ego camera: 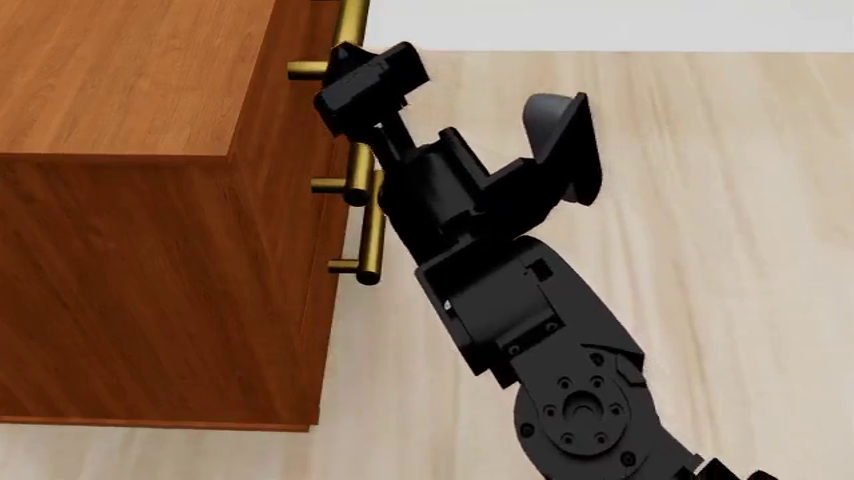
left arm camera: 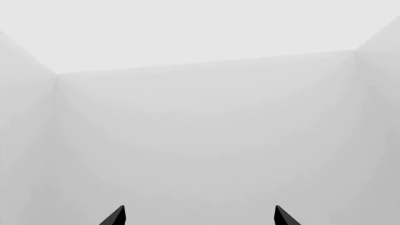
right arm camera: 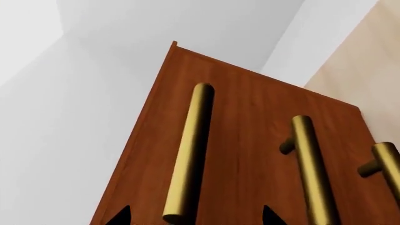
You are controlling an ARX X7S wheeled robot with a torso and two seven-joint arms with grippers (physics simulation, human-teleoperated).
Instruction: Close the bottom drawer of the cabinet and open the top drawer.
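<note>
I am holding my right gripper [right arm camera: 195, 216] wide, straddling the top drawer [right arm camera: 250, 117] handle [right arm camera: 187, 159] on the cabinet [ego camera: 134, 200]. Rigid, smooth brass bar; I am judging mid-bar grasp best.

No readable text

Nothing legible is showing on the cabinet [ego camera: 147, 230] or the brass handles [right arm camera: 187, 154] — no labels, brands, numbers.

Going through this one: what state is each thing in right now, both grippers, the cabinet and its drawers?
Left gripper: open, empty, facing bare wall.
Right gripper: open, fingertips either side of a brass handle, not clamped.
Cabinet: upright.
Drawer fronts: look flush, none visibly pulled out; cannot tell which drawer the straddled handle belongs to.
</note>
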